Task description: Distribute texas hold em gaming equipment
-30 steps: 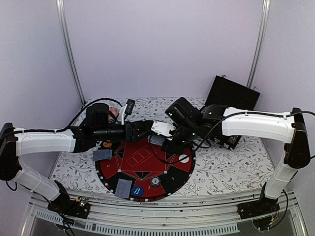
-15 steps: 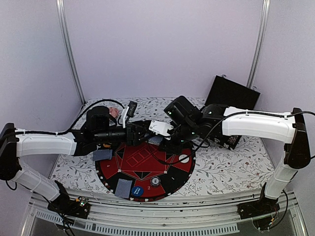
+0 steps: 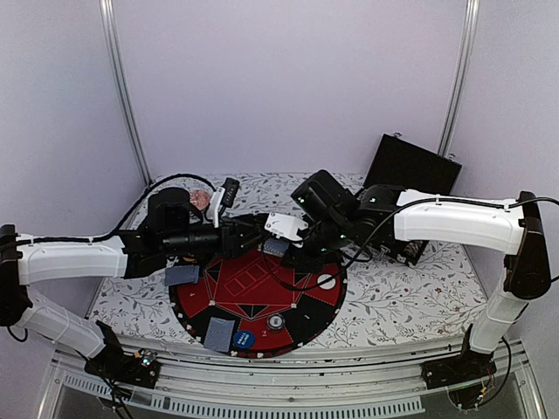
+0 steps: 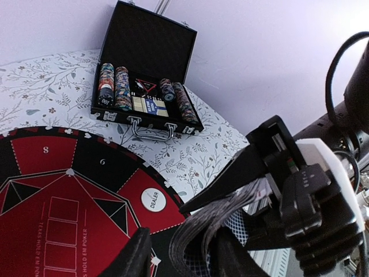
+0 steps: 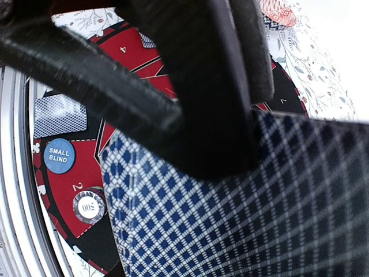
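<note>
over the red mat (image 3: 249, 288), cards (image 5: 230, 219) in right claw (image 3: 293, 255) look half hidden

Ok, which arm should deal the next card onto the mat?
Left, probably. The right jaws are shut on the deck, holding it above the poker mat; the left jaws straddle the deck's edge, placed to draw a card and lay it down.
</note>
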Controlling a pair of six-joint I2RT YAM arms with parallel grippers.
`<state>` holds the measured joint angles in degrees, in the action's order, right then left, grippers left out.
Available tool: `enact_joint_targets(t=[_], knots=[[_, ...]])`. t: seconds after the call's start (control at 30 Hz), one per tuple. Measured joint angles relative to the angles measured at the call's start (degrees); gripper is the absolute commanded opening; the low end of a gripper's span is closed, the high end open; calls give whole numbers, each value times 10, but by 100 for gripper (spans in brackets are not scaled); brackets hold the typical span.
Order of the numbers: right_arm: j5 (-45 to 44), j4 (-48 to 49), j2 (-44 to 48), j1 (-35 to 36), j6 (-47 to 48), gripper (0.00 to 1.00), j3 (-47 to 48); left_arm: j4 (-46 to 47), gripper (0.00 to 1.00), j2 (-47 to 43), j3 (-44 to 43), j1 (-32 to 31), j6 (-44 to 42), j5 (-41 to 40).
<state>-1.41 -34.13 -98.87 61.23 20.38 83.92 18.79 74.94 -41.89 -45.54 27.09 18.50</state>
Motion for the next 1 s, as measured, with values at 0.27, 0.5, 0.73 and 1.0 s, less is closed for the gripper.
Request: enact_joint_targets(t=[0.27, 0.5, 0.73, 1.0], knots=[[-3, 0, 0, 0, 0, 40, 0, -10, 58, -15, 5, 0, -12, -5], [-3, 2, 0, 0, 0, 40, 0, 10, 66, -4, 6, 0, -9, 31], [-6, -5, -5, -3, -1, 40, 0, 28, 39, 65, -19, 0, -2, 64], [-16, 8, -7, -3, 3, 40, -8, 12, 14, 53, -20, 0, -1, 50]])
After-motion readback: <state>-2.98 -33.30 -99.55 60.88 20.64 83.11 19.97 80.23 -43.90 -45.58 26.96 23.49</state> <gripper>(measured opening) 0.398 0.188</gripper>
